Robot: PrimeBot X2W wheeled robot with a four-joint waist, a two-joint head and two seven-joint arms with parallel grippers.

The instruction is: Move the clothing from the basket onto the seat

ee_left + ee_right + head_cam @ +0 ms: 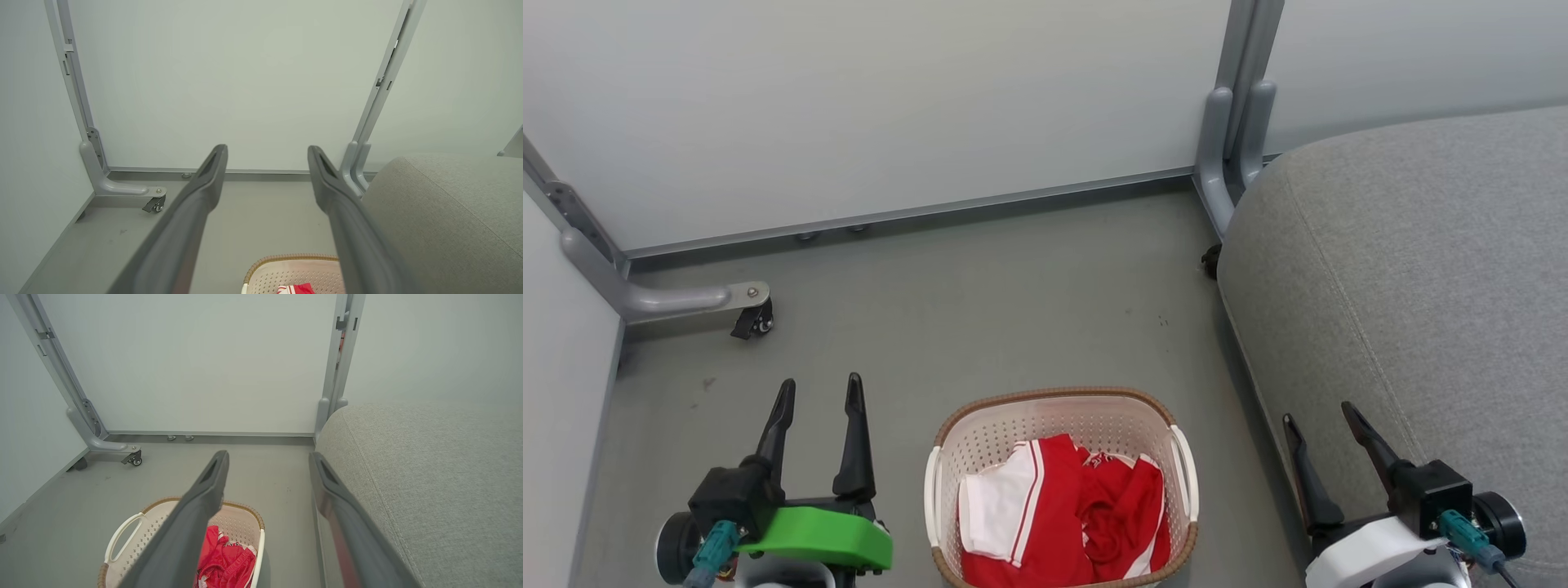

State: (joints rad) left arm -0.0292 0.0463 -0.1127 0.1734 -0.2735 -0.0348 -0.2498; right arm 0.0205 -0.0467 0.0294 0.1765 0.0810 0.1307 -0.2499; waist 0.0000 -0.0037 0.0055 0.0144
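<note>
We hold our left gripper (pixel 819 380) & right gripper (pixel 1317 412) wide open w/ nothing in them, one each side of the basket (pixel 1013 429), b/c the red clothing (pixel 1062 506) lies inside it, just beside the grey seat (pixel 1405 269), ready to grab.
</note>
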